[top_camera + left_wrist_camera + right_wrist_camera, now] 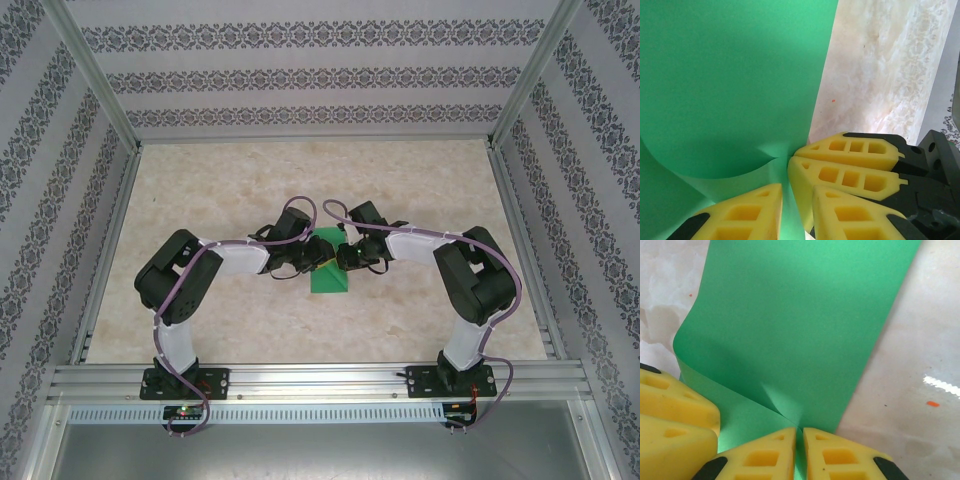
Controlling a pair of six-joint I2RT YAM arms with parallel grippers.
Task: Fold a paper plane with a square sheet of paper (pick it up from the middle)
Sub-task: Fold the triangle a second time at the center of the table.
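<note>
From above, the square sheet of paper (pixel 328 275) lies on the table (pixel 250 200). My left gripper (pixel 300 262) and my right gripper (pixel 345 258) are side by side near its middle.

From my left wrist, the sheet (pixel 730 85) curls upward. My left gripper (pixel 797 189) has its jaws narrowly apart with paper running between them. My right gripper (pixel 796 156) pinches the sheet just beside.

From my right wrist, my right gripper (pixel 800 432) has its jaws clamped on the sheet's middle, puckering it.
</note>
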